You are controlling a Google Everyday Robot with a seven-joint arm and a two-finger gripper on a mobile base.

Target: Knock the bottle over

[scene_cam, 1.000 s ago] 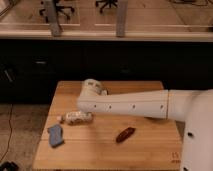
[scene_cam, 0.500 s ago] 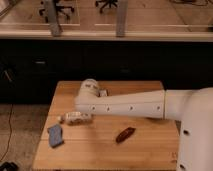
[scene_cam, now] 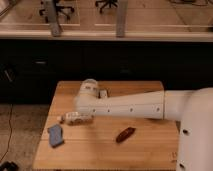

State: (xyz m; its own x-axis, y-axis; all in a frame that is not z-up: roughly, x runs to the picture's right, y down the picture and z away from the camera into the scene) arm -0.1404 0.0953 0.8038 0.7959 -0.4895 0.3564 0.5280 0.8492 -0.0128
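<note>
The white arm point(scene_cam: 125, 106) is reaching in from the right, stretching across the middle of the wooden surface point(scene_cam: 100, 150) toward its left side. The arm's rounded end is sitting over the back-left part of the surface, and the tool point(scene_cam: 86, 114) is hanging down beneath it, right above the bottle point(scene_cam: 76, 118). Whether the tool is released or clenched, I cannot tell.

The bottle is lying on its side on the left part of the surface, stretched out left to right, with its mottled label showing and its right end tucked under the arm. It is lying well below the tool, not touching it.

In front of the bottle and to the left, a flat blue object point(scene_cam: 55, 135) is lying near the front-left corner, apart from the bottle. Toward the middle-right, a small reddish-brown object point(scene_cam: 125, 134) is resting at a slant, well apart from the bottle. A small whitish object point(scene_cam: 103, 93) is peeking out behind the arm, near the back edge of the surface.
</note>
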